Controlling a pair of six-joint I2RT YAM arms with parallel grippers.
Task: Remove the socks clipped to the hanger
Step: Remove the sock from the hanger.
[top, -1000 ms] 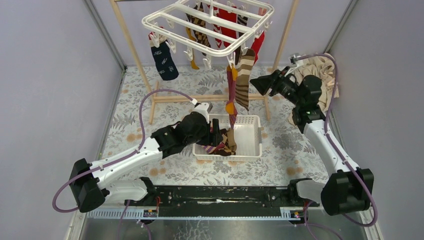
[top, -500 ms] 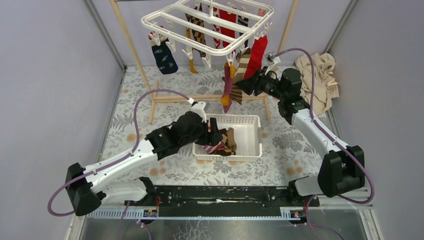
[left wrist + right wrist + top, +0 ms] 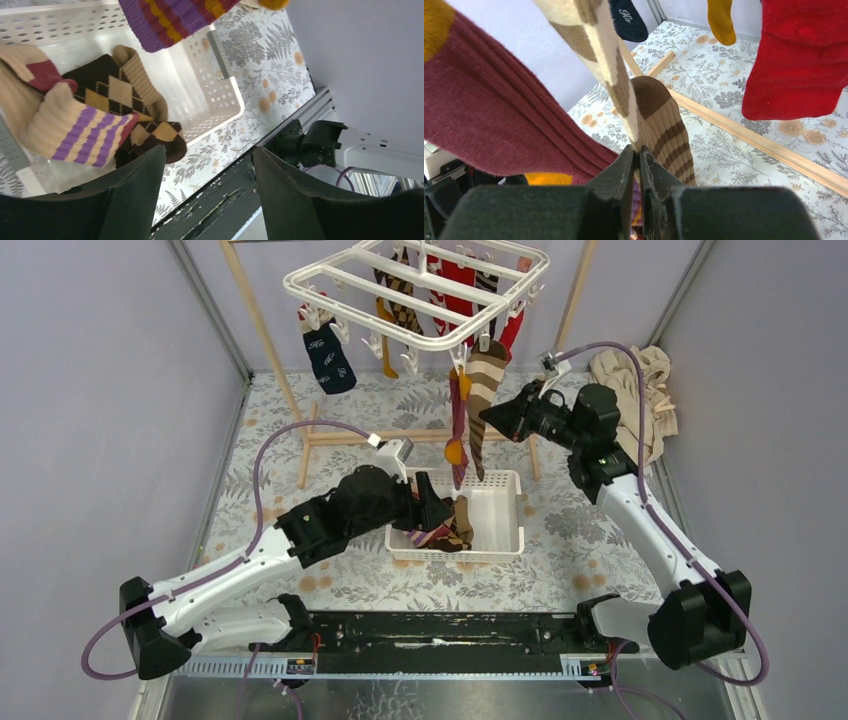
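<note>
The white hanger (image 3: 420,292) hangs at the back with socks clipped under it: a navy one (image 3: 328,352), a mustard one (image 3: 385,340), red ones (image 3: 455,285), a maroon one with a mustard toe (image 3: 458,425) and a tan-and-brown striped one (image 3: 485,390). My right gripper (image 3: 492,418) is shut on the striped sock's lower part. The right wrist view shows the gripper (image 3: 638,152) pinching that sock (image 3: 664,132) beside the maroon sock (image 3: 499,125). My left gripper (image 3: 432,510) stands open and holds nothing, over the basket's left edge; in the left wrist view the gripper (image 3: 207,160) sits past the basket's corner.
A white perforated basket (image 3: 518,510) holds an argyle sock (image 3: 115,95) and a purple-striped tan sock (image 3: 75,132). A wooden pole frame (image 3: 400,435) stands behind it. Beige cloth (image 3: 635,390) lies at the back right. A black rail (image 3: 440,630) runs along the near edge.
My right gripper has moved in from the right to the striped sock and shut on it. The hanger has swung a little. My left arm has drawn back slightly, still open.
</note>
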